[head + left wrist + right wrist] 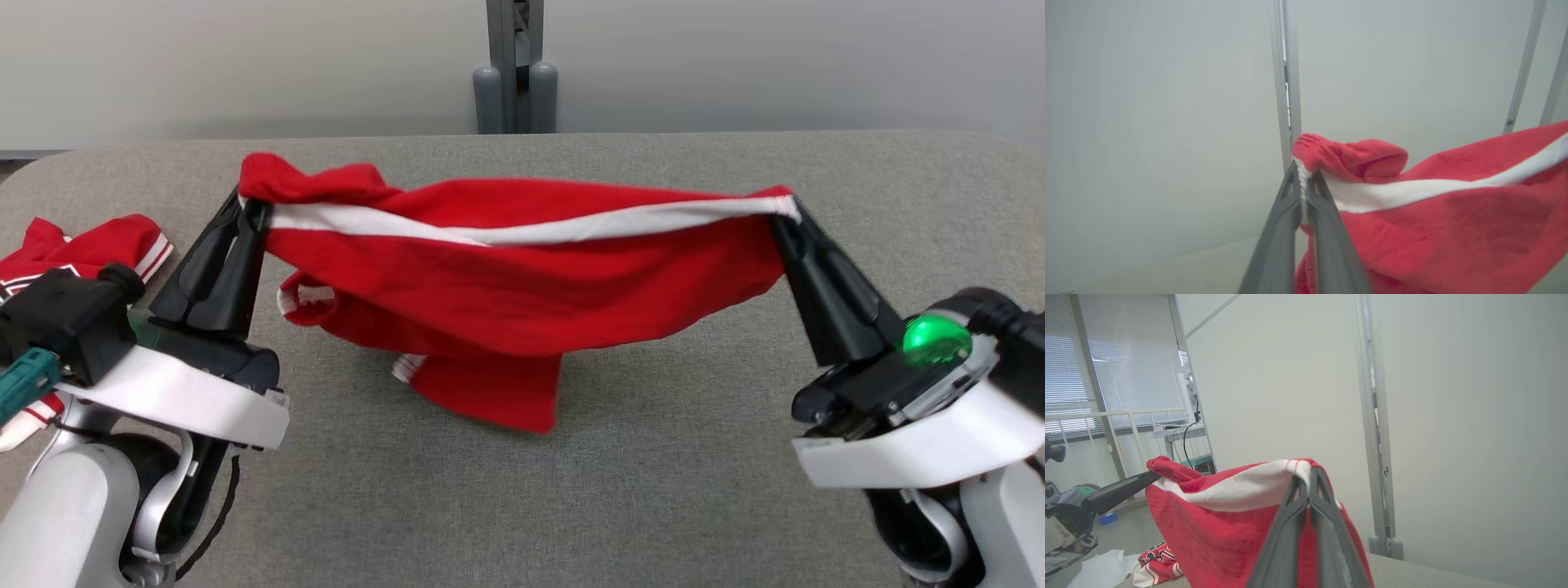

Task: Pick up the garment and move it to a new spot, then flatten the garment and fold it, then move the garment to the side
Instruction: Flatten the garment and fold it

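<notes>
A red garment (506,286) with a white band hangs stretched between my two grippers above the grey table (653,457), its lower part drooping toward the cloth surface. My left gripper (249,204) is shut on the garment's left corner, seen close up as the left gripper (1303,173) pinching the white band of the garment (1445,228). My right gripper (785,204) is shut on the right corner. In the right wrist view the right gripper (1306,475) clamps the band of the garment (1216,531), with the other arm's fingers (1122,490) at the far corner.
Another red and white garment (90,245) lies at the table's left edge, also visible as a red and white garment (1155,559) low in the right wrist view. A grey post (514,73) stands behind the table's far edge against a pale wall.
</notes>
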